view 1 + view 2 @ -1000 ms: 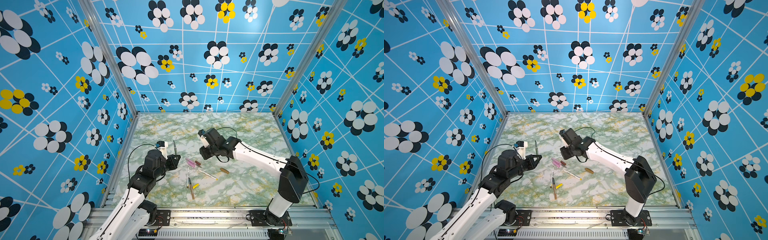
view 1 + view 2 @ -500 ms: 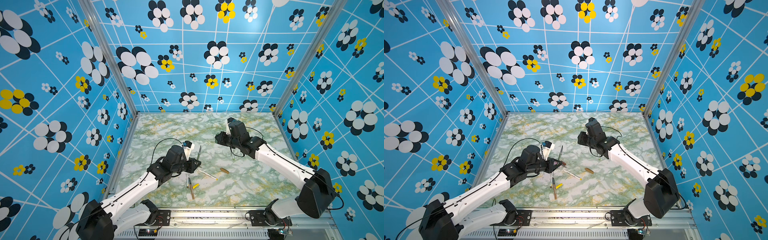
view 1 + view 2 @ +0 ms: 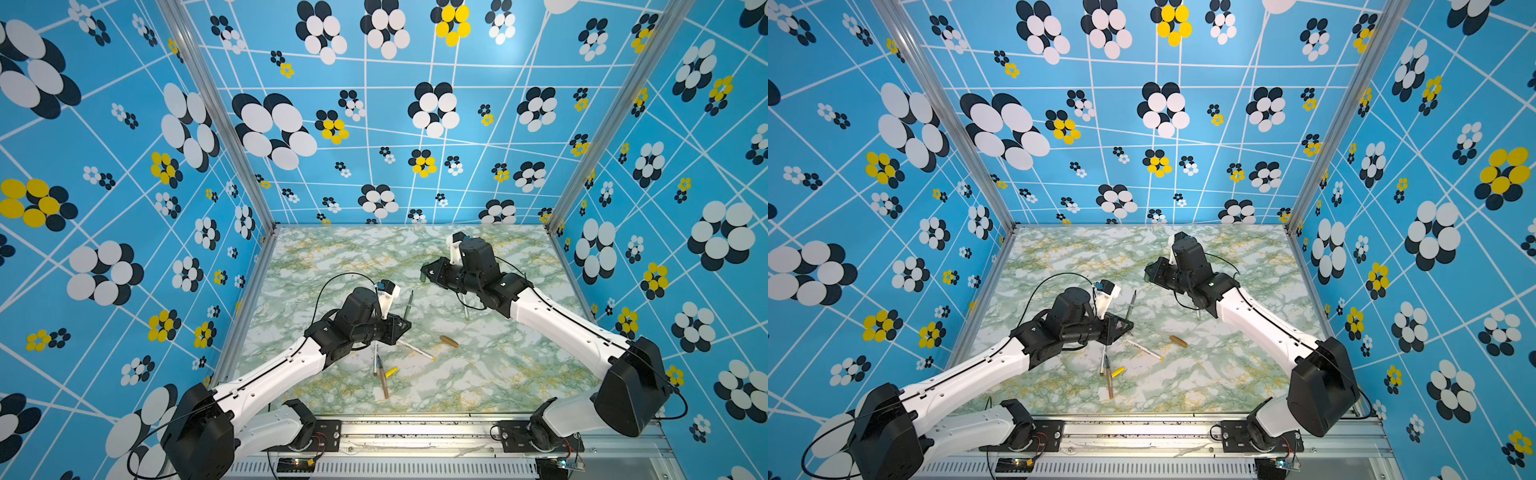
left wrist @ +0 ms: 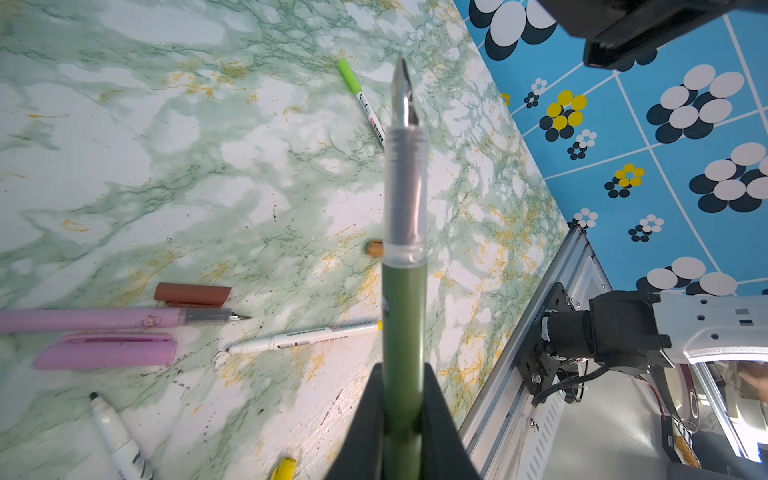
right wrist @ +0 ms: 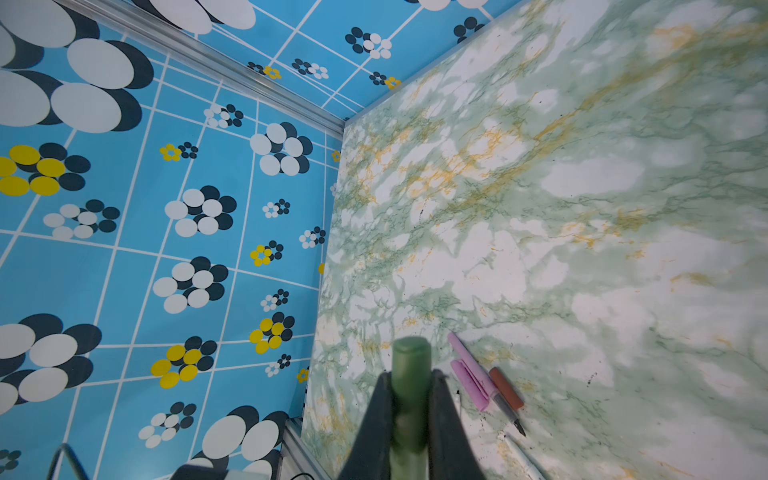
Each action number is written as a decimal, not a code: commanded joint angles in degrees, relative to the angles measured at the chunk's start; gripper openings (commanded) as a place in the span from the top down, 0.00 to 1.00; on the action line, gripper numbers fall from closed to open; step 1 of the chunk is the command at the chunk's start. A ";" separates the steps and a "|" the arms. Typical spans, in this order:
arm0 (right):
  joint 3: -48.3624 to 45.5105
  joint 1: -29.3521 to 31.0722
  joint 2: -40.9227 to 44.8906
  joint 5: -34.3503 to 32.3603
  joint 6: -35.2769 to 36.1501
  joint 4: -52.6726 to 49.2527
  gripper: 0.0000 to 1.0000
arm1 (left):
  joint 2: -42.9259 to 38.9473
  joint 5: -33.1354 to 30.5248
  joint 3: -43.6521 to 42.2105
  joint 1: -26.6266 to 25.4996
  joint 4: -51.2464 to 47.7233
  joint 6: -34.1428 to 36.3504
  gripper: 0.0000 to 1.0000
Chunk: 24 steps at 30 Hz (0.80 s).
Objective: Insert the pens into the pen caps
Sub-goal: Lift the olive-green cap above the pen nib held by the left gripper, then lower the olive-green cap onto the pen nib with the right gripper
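Note:
My left gripper (image 3: 398,326) (image 4: 403,399) is shut on the barrel of a dark green pen (image 3: 409,304) (image 4: 404,291). The pen is lifted off the table with its bare nib pointing away from the gripper. Further back and to the right, my right gripper (image 3: 430,275) (image 5: 410,386) is shut on a dark green pen cap (image 3: 423,277) (image 5: 410,365). A gap separates nib and cap. On the table lie a pink pen (image 4: 104,320), pink cap (image 4: 104,351), brown cap (image 4: 192,294), white pen (image 3: 415,349), tan cap (image 3: 449,341) and yellow cap (image 3: 391,372).
A brown pen (image 3: 383,384) lies near the front beside the yellow cap. A pen with a light green cap (image 4: 359,97) lies under the right arm. The marble tabletop (image 3: 353,257) is walled in by blue flowered panels; a metal rail (image 3: 415,432) runs along the front.
The left arm has reached to the right, toward the middle, with the green pen. The right gripper has drawn back and to the right with the green cap.

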<state>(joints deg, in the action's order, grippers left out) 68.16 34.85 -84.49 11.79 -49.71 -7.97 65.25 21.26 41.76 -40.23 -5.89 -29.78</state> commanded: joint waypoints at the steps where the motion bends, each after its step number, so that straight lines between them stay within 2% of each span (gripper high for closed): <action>1: 0.45 0.12 -1.02 2.92 -2.08 2.05 0.95 | 0.32 0.37 1.92 -0.38 0.71 1.70 1.00; 24: 0.09 1.80 -2.39 5.96 -3.20 3.74 0.95 | 0.80 -1.13 1.93 -0.38 1.14 1.57 1.00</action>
<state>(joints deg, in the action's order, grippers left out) 68.16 36.16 -86.54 16.91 -52.21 -5.72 65.58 20.99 42.24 -40.27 -5.74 -29.06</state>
